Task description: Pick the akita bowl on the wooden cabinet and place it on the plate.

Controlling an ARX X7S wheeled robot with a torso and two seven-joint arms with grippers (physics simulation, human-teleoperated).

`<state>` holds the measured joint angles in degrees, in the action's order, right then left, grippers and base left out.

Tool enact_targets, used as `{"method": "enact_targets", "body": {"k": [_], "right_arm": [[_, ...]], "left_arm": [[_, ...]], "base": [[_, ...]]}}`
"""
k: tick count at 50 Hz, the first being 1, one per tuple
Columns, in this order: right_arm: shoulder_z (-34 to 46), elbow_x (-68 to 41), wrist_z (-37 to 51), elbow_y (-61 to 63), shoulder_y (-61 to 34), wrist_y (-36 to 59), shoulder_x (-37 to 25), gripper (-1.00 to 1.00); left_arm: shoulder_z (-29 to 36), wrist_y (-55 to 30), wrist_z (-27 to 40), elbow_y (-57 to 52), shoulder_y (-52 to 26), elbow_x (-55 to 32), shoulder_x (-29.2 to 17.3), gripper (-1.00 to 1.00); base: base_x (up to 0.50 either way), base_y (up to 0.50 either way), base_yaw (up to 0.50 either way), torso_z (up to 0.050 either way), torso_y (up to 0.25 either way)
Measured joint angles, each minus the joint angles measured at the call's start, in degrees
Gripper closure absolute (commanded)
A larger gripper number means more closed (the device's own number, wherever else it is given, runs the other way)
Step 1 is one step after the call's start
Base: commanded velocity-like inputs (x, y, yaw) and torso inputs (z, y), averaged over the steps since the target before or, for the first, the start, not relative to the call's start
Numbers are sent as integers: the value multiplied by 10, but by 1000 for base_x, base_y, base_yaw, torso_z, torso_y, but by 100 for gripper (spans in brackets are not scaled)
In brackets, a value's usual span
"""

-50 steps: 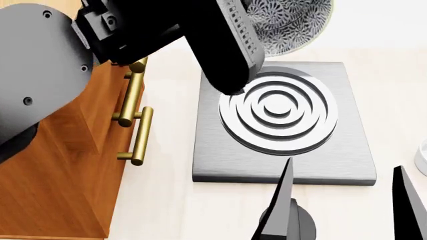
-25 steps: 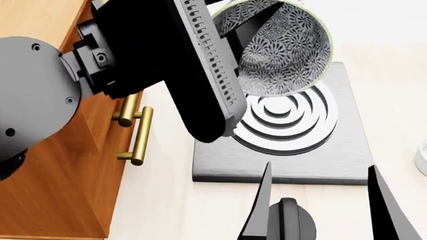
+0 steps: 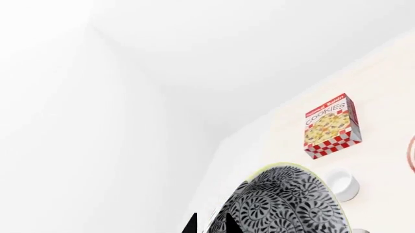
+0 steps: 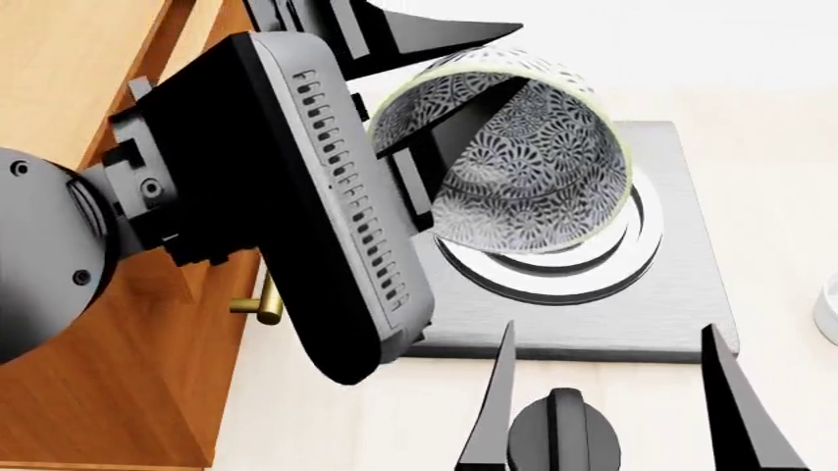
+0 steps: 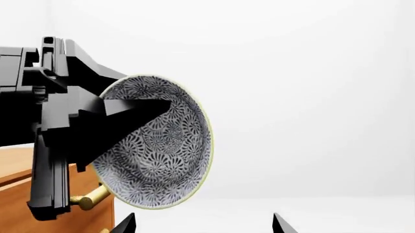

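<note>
Gripping the akita bowl (image 4: 524, 186) by its rim, the left gripper (image 4: 433, 88) is holding it tipped on edge, one finger (image 5: 133, 112) inside the patterned wall, the other outside. The bowl is hanging in the air beside the wooden cabinet (image 4: 118, 324), above a grey slab with raised rings (image 4: 654, 294), hiding much of those rings. The right gripper (image 4: 609, 392) is sitting below the slab with jaws spread wide, holding nothing; only the fingertips are showing. A brass handle (image 4: 266, 304) on the cabinet is mostly hiding behind the left arm. Beyond the bowl, the left wrist view is showing a red-checked box (image 3: 331, 127) reading "COOKIES"; smaller print is unreadable. A white cup (image 3: 342, 183) is sitting just beside the bowl's rim. A red arc at the frame edge is too cut off to identify.
</note>
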<state>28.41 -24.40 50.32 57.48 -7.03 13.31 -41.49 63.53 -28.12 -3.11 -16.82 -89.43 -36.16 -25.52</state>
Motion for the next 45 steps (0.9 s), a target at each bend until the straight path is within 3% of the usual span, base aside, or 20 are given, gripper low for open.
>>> {"method": "enact_targets", "body": {"k": [45], "right_arm": [[6, -2, 13, -1, -2, -8, -14, -100]], "left_arm": [[6, 32, 33, -47, 78, -3, -28, 100]], "base": [[0, 0, 0, 0, 0]]}}
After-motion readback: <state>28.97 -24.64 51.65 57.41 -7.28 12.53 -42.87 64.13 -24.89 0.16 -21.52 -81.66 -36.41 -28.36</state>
